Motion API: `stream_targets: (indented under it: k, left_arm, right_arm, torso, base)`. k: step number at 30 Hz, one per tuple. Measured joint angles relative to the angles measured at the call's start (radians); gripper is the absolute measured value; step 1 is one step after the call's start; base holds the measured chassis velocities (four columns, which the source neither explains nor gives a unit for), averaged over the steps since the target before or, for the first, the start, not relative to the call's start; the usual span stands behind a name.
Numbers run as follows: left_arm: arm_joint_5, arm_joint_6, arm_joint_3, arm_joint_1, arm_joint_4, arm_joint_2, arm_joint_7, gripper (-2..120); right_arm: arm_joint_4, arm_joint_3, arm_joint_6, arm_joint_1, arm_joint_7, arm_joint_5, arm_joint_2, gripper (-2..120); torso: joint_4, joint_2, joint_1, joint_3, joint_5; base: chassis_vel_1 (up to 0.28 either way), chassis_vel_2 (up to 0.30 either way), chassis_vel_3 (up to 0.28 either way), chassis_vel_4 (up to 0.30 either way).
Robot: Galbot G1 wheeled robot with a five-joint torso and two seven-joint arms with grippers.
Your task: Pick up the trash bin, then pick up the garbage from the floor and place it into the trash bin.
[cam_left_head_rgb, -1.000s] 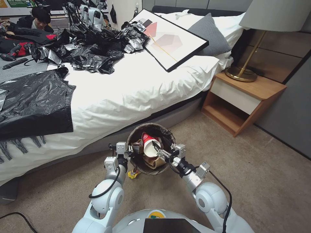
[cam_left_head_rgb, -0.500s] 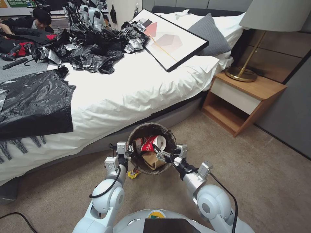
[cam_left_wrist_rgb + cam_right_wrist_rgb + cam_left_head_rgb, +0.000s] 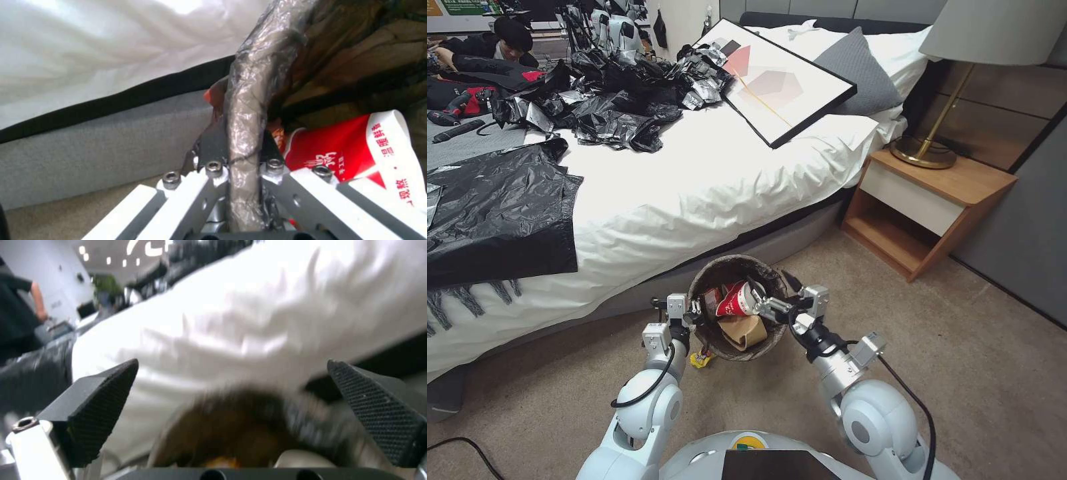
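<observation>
Left gripper (image 3: pixel 694 312): clamped on trash bin (image 3: pixel 730 267) rim | right gripper (image 3: pixel 774 290): fingers apart at bin's right rim | red cup (image 3: pixel 735 300) inside bin

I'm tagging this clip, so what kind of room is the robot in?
Most likely a bedroom, perhaps a staged one: a bed with white sheets, a wooden nightstand beside it carrying a lamp, and carpet on the floor.

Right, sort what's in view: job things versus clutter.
Job: round bag-lined trash bin, clamped at its rim by left pincer; red-and-white paper cup inside; yellow wrapper on floor; open right pincer.
Clutter: black plastic sheets, framed picture, brass lamp.
</observation>
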Motion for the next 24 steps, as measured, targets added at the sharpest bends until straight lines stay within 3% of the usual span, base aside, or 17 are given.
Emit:
stream_targets:
  k: [4,6,8,13,24]
  left_arm:
    - [0.0,0.0,-0.003,0.0,0.009,0.001,0.0,0]
    - [0.0,-0.003,-0.009,0.008,0.008,0.004,0.002,0]
    - [0.0,-0.004,-0.011,0.009,0.006,0.005,0.002,0]
    - [-0.003,-0.006,-0.022,0.012,-0.004,0.009,0.002,0]
    - [0.001,-0.013,-0.035,0.019,-0.017,0.008,0.001,0]
  right_arm:
    - [0.052,0.016,0.063,-0.009,-0.027,-0.042,0.018,100]
    - [0.111,0.065,0.192,-0.025,-0.028,-0.142,0.043,100]
    - [0.114,0.079,0.235,-0.032,-0.026,-0.189,0.051,100]
    - [0.095,0.134,0.42,-0.067,0.023,-0.495,0.091,100]
    - [-0.008,0.213,0.592,-0.084,0.104,-0.67,0.165,100]
  torso:
    - [0.0001,0.0,0.0,0.0,0.0]
    - [0.0,0.0,0.0,0.0,0.0]
    - [0.0,0.0,0.0,0.0,-0.0001]
    - [0.0,0.0,0.0,0.0,0.0]
    - [0.0001,0.0,0.0,0.0,-0.0001]
  base:
    - [0.0,0.0,0.0,0.0]
    - [0.0,0.0,0.0,0.0]
    - [0.0,0.0,0.0,0.0]
    - [0.0,0.0,0.0,0.0]
    - [0.0,0.0,0.0,0.0]
